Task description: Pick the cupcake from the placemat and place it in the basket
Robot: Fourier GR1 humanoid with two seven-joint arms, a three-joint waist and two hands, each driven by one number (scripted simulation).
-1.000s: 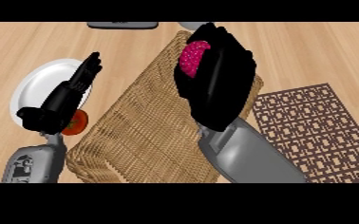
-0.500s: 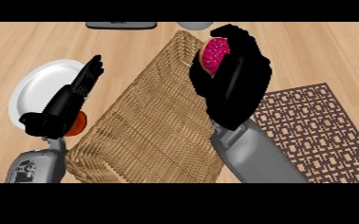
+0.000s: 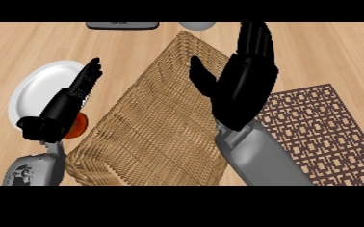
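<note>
The woven wicker basket (image 3: 149,125) lies tilted across the middle of the counter. My right hand (image 3: 245,84) hovers over the basket's right edge, open, fingers straight and pointing away, thumb spread to the left. No cupcake shows anywhere in the head view; the hand and forearm hide part of the basket. The brown lattice placemat (image 3: 313,125) lies at the right with nothing visible on it. My left hand (image 3: 68,103) rests open at the left, fingers up, over the plate's edge.
A white plate (image 3: 39,89) sits at the far left, with a small red object (image 3: 80,124) beside it under my left hand. A grey item (image 3: 122,25) and a white rounded item (image 3: 198,25) lie at the counter's far edge.
My right hand, which was curled round the pink cupcake, has opened with fingers straight above the basket. The cupcake is no longer visible. The left hand has stayed put.
</note>
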